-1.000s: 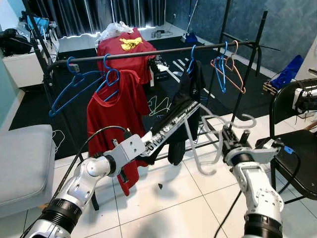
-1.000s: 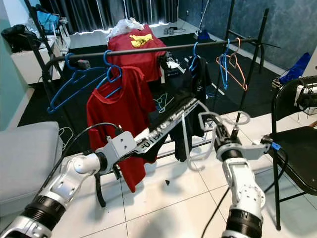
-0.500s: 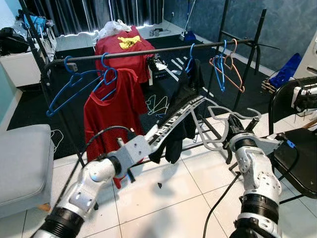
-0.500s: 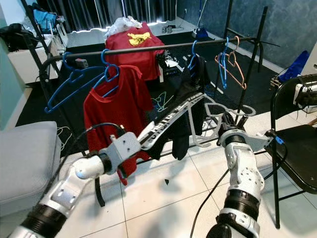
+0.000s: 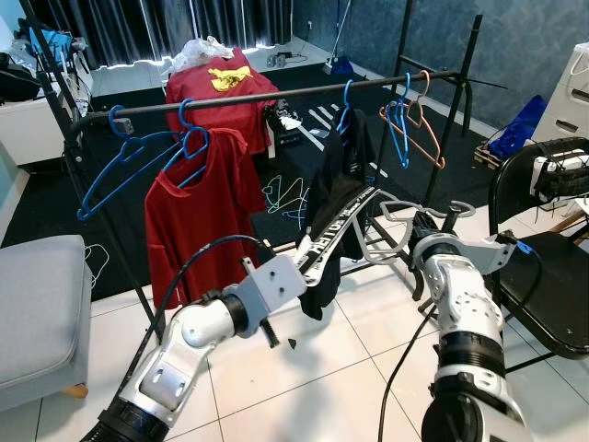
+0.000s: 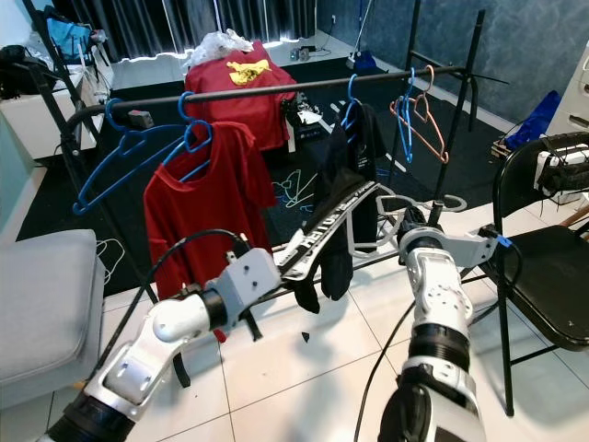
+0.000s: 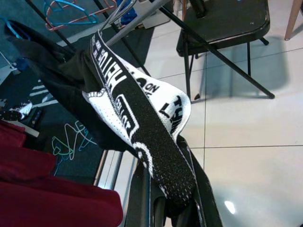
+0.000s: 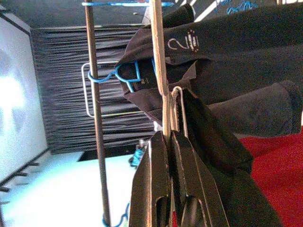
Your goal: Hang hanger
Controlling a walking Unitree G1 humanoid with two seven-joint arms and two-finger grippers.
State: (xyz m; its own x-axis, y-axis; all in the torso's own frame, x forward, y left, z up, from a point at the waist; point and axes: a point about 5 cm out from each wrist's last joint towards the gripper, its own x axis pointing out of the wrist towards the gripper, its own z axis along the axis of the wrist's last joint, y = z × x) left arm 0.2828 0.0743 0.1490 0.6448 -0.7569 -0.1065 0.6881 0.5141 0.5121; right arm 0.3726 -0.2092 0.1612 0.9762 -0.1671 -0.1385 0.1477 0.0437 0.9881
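**Hanger held at rack, both grippers clamped**

Writing: black garment [image 5: 333, 198] has a white band with block lettering; in the left wrist view only fragments read, "NO" among them, rest not legible. Right wrist view shows a small white round mark with a "2"-like figure on the black cloth. Red shirt [image 5: 217, 90] behind the rack has a yellow print, unreadable.

White hanger [image 5: 391, 238]: long axis roughly level, running from the black garment toward the right gripper; hook end [image 5: 457, 211] points up and to the right, below the rail [image 5: 267, 94] near its right end, not on it.

Left arm reaches forward and up; left gripper [image 7: 165, 201] fingers closed on the lettered band of the black garment, below the rail's middle.

Right arm is bent up at the elbow, forearm near vertical; right gripper [image 8: 169, 142] fingers pinched together on the white hanger's thin bar.

Another black garment hangs from a blue hanger [image 5: 347, 101] on the rail.
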